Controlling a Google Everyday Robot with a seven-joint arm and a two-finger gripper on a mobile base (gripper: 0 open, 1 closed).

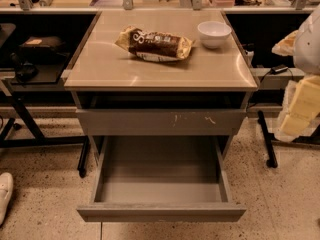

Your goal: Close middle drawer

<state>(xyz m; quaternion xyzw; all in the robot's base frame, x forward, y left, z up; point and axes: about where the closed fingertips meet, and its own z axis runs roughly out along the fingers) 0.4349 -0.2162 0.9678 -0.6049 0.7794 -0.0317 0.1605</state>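
The middle drawer [161, 184] is a wide, shallow grey box, pulled far out of the cabinet toward me. It is empty, and its plain flat front [161, 213] is nearest the camera. Above it sits the shut drawer front with pale scratch marks [161, 121]. My gripper [298, 111] shows as pale cream and white parts at the right edge of the view, beside the cabinet. It is higher than the cabinet top and touches nothing.
On the cabinet top [100, 69] lie a brown snack bag [156, 44] and a white bowl [214, 33]. Black table frames and legs [265, 139] flank the cabinet. A white shoe [4, 194] is on the speckled floor at left.
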